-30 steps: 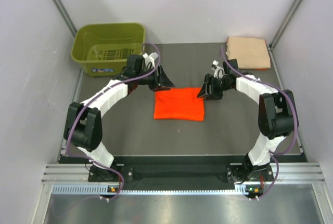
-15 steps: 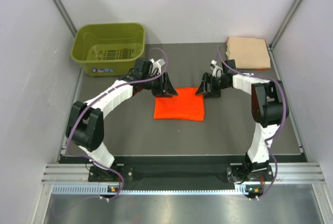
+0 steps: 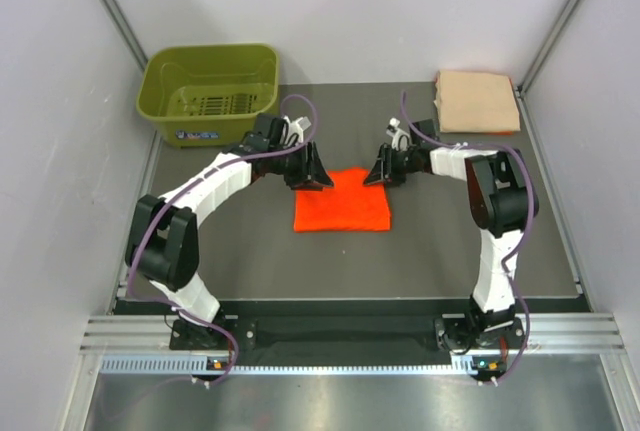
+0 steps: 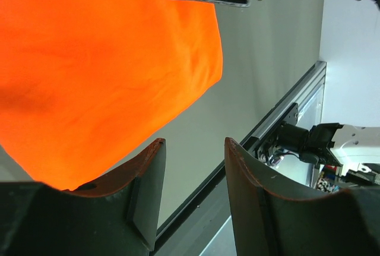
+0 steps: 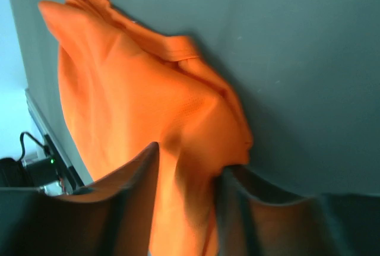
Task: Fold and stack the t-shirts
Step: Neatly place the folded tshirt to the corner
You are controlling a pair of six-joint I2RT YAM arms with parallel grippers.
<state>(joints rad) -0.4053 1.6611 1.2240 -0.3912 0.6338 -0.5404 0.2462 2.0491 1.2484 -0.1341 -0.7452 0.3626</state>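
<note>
The bright orange t-shirt [image 3: 342, 207] lies folded into a rectangle mid-table. My left gripper [image 3: 312, 175] is at its far left corner. In the left wrist view that gripper [image 4: 193, 143] is open: only grey mat shows in the gap, and the orange t-shirt [image 4: 101, 72] lies beside one finger. My right gripper [image 3: 380, 173] is at the far right corner. In the right wrist view this gripper [image 5: 190, 158] is open astride the bunched orange t-shirt [image 5: 136, 89], with cloth filling the gap. The pale peach-tan t-shirt [image 3: 478, 101] lies folded at the far right.
The olive-green basket [image 3: 158, 91] stands at the far left corner of the dark mat [image 3: 440, 241]. Grey walls close in both sides and the back. The metal rail [image 3: 350, 336] with the arm bases runs along the near edge.
The left gripper has moved down but is still above the orange shirt; the right has moved inward and down onto its far right corner. The right one slid left until cloth lies between its fingers. The shirt's far edge has shifted slightly.
</note>
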